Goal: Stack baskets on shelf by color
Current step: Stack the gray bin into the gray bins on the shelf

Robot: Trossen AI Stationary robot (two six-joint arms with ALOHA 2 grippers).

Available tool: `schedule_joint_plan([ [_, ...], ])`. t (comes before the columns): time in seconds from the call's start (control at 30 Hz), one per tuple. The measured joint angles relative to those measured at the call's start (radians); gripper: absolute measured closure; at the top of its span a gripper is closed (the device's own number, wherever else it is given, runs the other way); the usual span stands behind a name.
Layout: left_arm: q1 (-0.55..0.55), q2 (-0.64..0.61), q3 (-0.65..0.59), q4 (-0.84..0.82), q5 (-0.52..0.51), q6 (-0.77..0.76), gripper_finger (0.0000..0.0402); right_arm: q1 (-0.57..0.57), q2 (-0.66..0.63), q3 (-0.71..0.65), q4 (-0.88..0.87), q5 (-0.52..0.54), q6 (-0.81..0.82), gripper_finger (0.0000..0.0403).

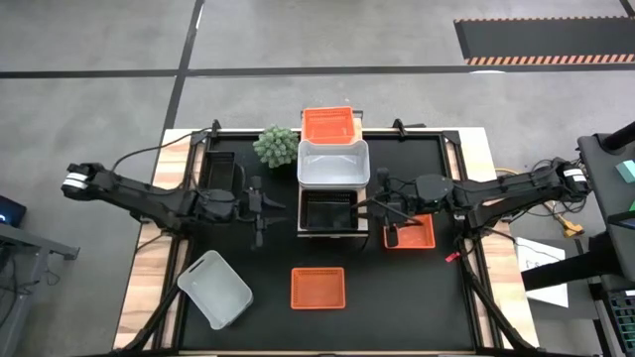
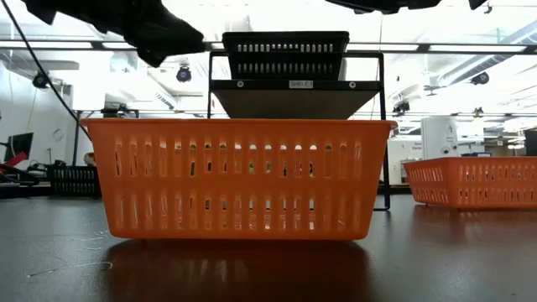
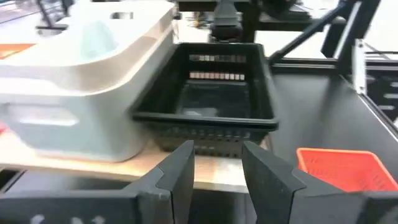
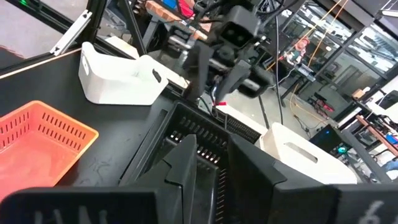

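three baskets sat on the shelf [image 1: 333, 230]: red-orange [image 1: 327, 125], white [image 1: 333, 164], black [image 1: 329, 209]. left gripper [image 1: 260, 206] stood wide, empty; right gripper [image 1: 381, 207] gaped narrowly beside the black one.

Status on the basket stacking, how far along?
Done: red-orange basket, white basket and black basket sit on the shelf. In hand: right gripper at the black one's rim. Left: floor-level white, black and two orange baskets.
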Motion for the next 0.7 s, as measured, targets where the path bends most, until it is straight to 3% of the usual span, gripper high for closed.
schedule_joint_plan([
  [0.23,0.000,-0.107,-0.018,-0.130,-0.078,-0.020,0.0283,0.000,0.000,0.000,-0.010,0.024,-0.010,0.0318],
  [0.5,0.016,-0.084,-0.079,-0.201,-0.468,-0.125,0.0283,0.000,0.000,0.000,-0.016,0.062,-0.010,0.0316],
  [0.7,0.029,-0.006,-0.122,-0.198,-0.503,-0.257,0.0283,0.000,0.000,0.000,-0.016,0.062,-0.012,0.0325],
])
